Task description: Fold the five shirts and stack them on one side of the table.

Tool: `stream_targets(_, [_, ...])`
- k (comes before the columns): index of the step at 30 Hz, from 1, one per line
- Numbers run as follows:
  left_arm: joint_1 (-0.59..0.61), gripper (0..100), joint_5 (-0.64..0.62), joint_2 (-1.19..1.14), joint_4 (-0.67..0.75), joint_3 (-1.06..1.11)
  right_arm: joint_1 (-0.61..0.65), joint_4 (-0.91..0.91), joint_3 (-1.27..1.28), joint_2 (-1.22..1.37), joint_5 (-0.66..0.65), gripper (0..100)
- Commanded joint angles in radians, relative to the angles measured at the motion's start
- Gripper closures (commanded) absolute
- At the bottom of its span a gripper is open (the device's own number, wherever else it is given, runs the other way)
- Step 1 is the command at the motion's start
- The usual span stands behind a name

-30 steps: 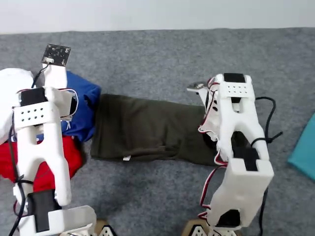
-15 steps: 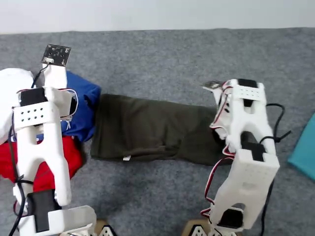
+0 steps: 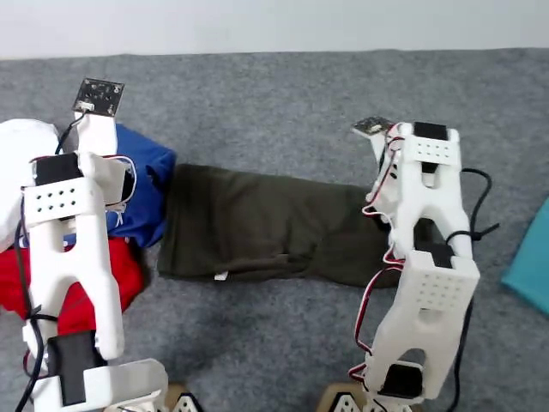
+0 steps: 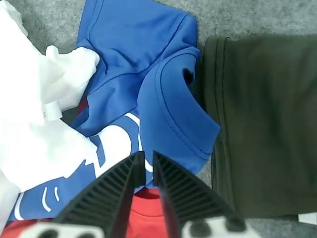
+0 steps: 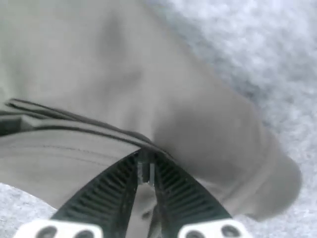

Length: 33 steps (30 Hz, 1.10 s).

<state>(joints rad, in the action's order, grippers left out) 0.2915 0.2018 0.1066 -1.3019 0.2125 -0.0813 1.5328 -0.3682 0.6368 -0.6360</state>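
A dark olive shirt (image 3: 257, 223) lies flat across the middle of the grey table (image 3: 274, 94). My right gripper (image 5: 145, 167) is shut on a folded hem of the olive shirt (image 5: 99, 74) at its right end, under the right arm (image 3: 429, 172). At the left lie a crumpled blue shirt (image 3: 146, 180), a red shirt (image 3: 129, 266) and a white shirt (image 3: 17, 146). My left gripper (image 4: 148, 161) hangs shut and empty above the blue shirt (image 4: 138, 64), close to the olive shirt's left edge (image 4: 262, 109).
A teal shirt (image 3: 532, 266) pokes in at the right edge of the table. Bare grey cloth stretches along the back and in front of the olive shirt. The left arm (image 3: 69, 223) covers part of the pile.
The right arm swung right along the olive shirt's end, then drew back toward the far side. The left arm and the pile at the left stayed still.
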Motion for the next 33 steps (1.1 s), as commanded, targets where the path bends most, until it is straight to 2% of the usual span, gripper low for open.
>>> stream_targets(1, [0.002, 96, -0.002, 0.052, -0.011, -0.013, 0.041, 0.062, -0.068, -0.033, 0.006, 98.9])
stream_targets(7, [0.021, 96, 0.003, 0.112, -0.055, -0.013, 0.085, 0.249, -0.083, -0.136, 0.012, 98.9])
stream_targets(14, [0.018, 96, -0.002, 0.269, -0.08, -0.01, 0.068, 0.259, -0.066, -0.315, 0.095, 98.9])
stream_targets(19, [0.021, 96, -0.003, 0.344, -0.118, -0.012, 0.068, 0.259, 0.089, -0.469, 0.178, 98.9])
stream_targets(23, [0.041, 96, -0.003, 0.396, -0.204, -0.013, 0.062, 0.257, 0.209, -0.601, 0.216, 98.9])
stream_targets(25, [0.075, 97, -0.003, 0.427, -0.239, -0.012, 0.061, 0.255, 0.25, -0.664, 0.275, 98.9])
stream_targets(30, [0.236, 97, -0.003, 0.477, -0.318, -0.008, 0.068, 0.237, 0.288, -0.757, 0.572, 98.8])
stream_targets(33, [0.341, 97, -0.002, 0.488, -0.367, -0.008, 0.074, 0.196, 0.29, -0.754, 0.694, 98.7])
